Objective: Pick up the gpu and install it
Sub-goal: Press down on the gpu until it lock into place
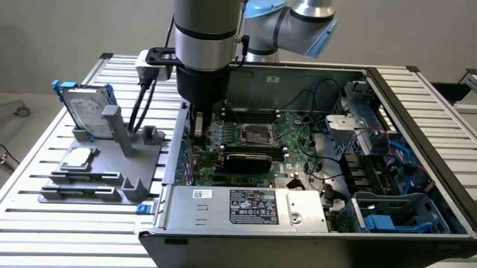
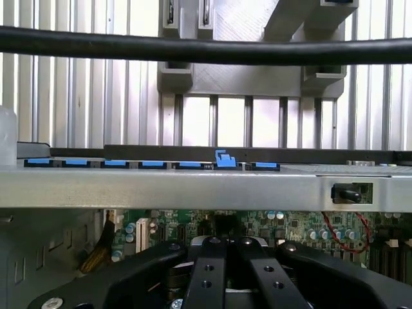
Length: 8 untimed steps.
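The gpu (image 1: 247, 162) stands on edge on the green motherboard (image 1: 298, 151) inside the open computer case, its black cooler facing the front. One end reaches toward the case's slotted wall at the exterior view's left. My gripper (image 1: 199, 133) hangs low inside the case by that wall, just beyond the card's wall-side end. In the wrist view the black fingers (image 2: 207, 277) are drawn close together, with the case wall (image 2: 193, 187) right in front. I cannot tell whether they touch the card.
A grey fixture (image 1: 97, 167) beside the case holds a silver hard drive in a blue frame (image 1: 84, 109) and a square processor chip (image 1: 78, 158). The power supply (image 1: 246, 206) fills the case's front left. A black cable (image 2: 193, 50) crosses the wrist view.
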### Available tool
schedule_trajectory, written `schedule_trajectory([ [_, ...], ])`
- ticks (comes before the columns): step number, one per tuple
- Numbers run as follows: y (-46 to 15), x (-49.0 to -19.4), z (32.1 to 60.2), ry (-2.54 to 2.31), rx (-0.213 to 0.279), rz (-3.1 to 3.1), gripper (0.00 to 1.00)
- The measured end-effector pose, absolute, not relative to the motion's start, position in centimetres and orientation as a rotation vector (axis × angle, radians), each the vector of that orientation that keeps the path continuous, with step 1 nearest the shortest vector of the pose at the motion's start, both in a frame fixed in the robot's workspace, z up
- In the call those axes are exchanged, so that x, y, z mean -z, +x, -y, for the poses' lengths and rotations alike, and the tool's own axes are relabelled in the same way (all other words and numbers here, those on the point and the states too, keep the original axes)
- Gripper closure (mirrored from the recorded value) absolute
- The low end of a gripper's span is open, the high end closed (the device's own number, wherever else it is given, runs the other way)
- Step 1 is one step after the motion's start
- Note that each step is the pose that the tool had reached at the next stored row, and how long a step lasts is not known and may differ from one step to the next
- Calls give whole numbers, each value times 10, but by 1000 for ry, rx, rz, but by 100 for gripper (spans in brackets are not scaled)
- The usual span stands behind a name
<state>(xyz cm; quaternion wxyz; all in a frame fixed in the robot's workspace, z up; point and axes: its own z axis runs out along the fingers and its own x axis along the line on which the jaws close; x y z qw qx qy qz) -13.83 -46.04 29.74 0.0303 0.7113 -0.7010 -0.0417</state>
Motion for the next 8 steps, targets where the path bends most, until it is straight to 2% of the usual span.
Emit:
schedule_trajectory([
  [8,-139,-302,460,2183,145,2152,89],
])
